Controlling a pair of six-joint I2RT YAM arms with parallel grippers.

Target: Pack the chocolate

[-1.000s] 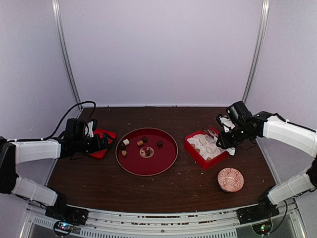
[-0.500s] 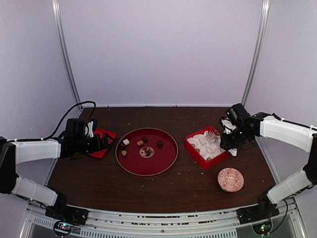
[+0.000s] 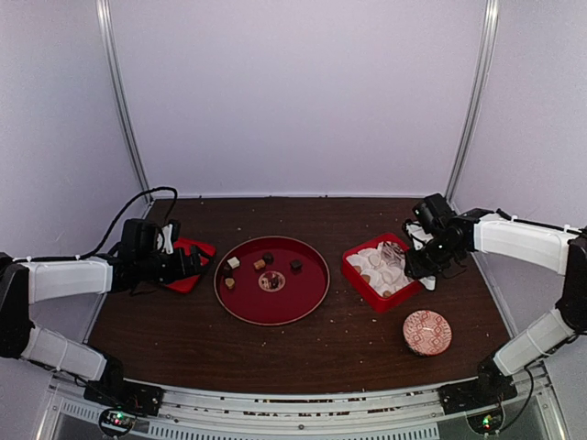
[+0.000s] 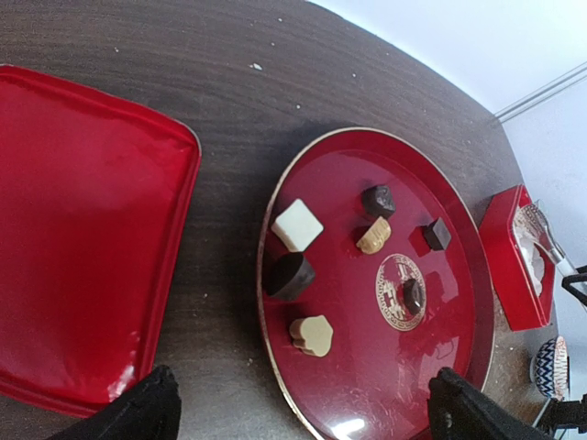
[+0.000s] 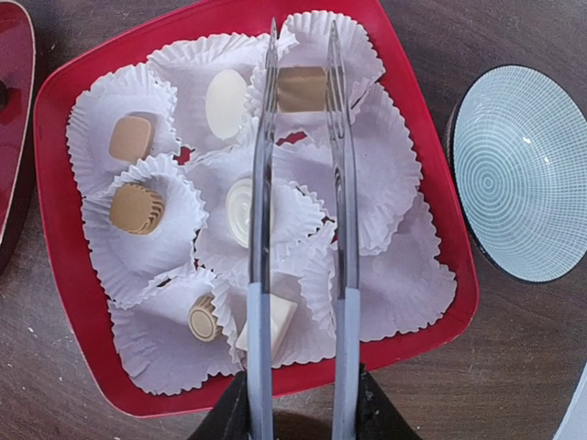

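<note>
Seven chocolates [image 4: 297,225] lie loose on the round red tray [image 4: 385,385] at the middle of the table [image 3: 183,348]. Most are toward its far and left rim, and one dark piece [image 4: 413,294] sits on the centre emblem.

Left gripper [image 4: 303,408]: jaws spread wide, holding nothing. It hovers by the right edge of a flat red lid [image 4: 83,238] that lies at the table's left edge.

Right gripper [image 5: 301,414]: closed around the handles of metal tongs [image 5: 260,229], above the square red box [image 5: 64,293] near the table's right edge.

White paper cups [image 5: 385,174] line the box. Six pieces rest in cups across its left and middle. A seventh, a tan cube [image 5: 302,89], sits in a cup at the box's far edge with a tong tip on either side. Whether the tips pinch it cannot be told.

One small patterned bowl [image 5: 523,174] stands just beside the box, toward the table's near right corner.
</note>
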